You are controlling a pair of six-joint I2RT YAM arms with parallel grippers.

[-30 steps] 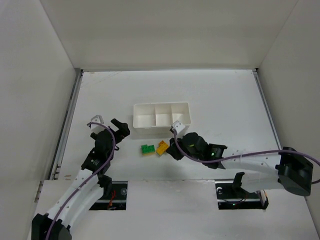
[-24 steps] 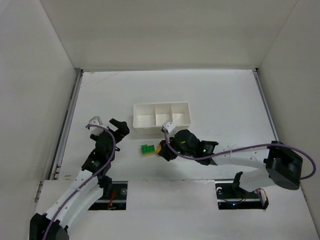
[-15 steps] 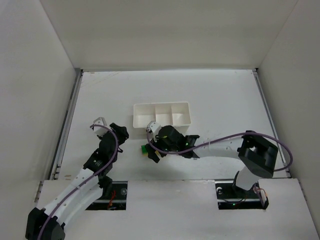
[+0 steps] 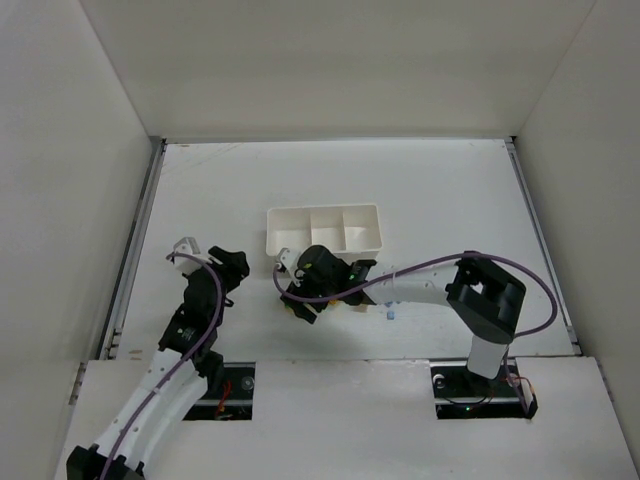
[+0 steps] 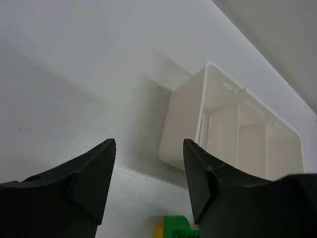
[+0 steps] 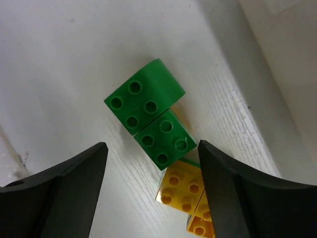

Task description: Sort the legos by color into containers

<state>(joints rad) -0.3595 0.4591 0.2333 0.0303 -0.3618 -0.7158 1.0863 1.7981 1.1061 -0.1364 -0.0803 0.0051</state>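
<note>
Two green legos [image 6: 146, 101] [image 6: 163, 136] lie studs up on the table, touching each other. Two yellow legos [image 6: 181, 188] [image 6: 200, 225] sit right against them. My right gripper [image 6: 152, 148] hangs just above this cluster, open, with a finger on each side and nothing gripped. In the top view that gripper [image 4: 300, 300] hides the cluster. A tiny pale blue lego [image 4: 390, 314] lies to its right. The white tray of three containers [image 4: 322, 228] stands just beyond. My left gripper [image 5: 148, 183] is open and empty, left of the tray [image 5: 183, 129], with a green lego [image 5: 177, 227] at the view's bottom edge.
White walls enclose the table on the left, back and right. The right arm's cable [image 4: 430, 265] loops over the table right of the tray. The left gripper [image 4: 232, 265] sits about a hand's width left of the right one.
The right arm has swung left across the table until it covers the green and yellow legos, and its jaws have opened. The left gripper's jaws have narrowed and it shifted slightly.
</note>
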